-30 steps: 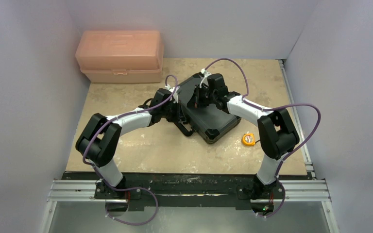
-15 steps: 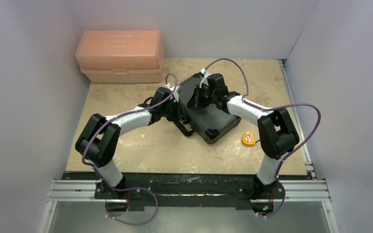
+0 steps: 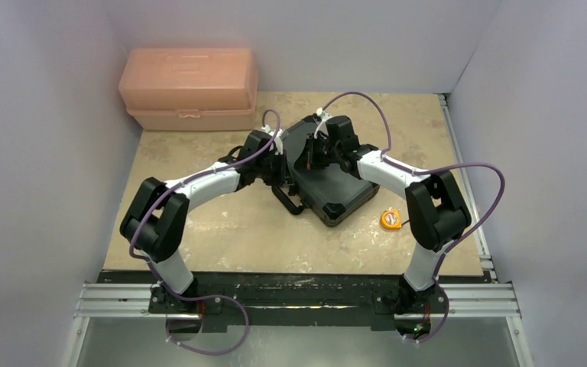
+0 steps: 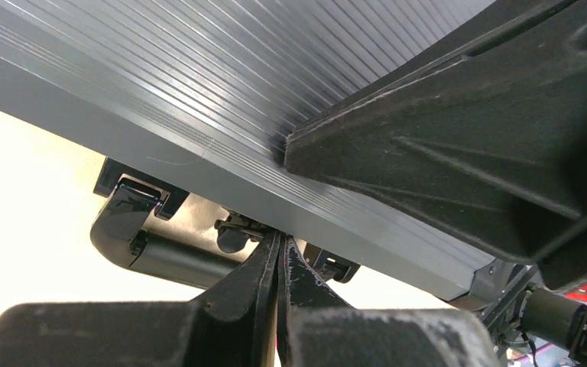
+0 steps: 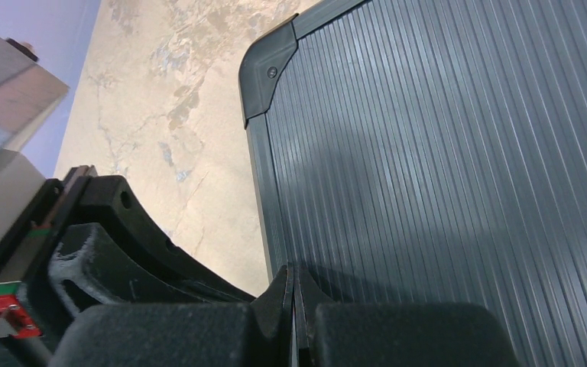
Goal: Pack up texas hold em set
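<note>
Two claws I logged, both clenched, nothing held: L gripper (image 4: 279, 266) by case (image 3: 338, 191) handle (image 4: 147, 246); R gripper (image 5: 293, 284) on closed lid (image 5: 428, 153).

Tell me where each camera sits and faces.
Top external: above and behind the arms, looking down on the table and the closed black case.
Left wrist: low by the handle, facing the case's side; left gripper shut.
Right wrist: just above the lid, looking along it; right gripper shut.
All three share the case.
</note>
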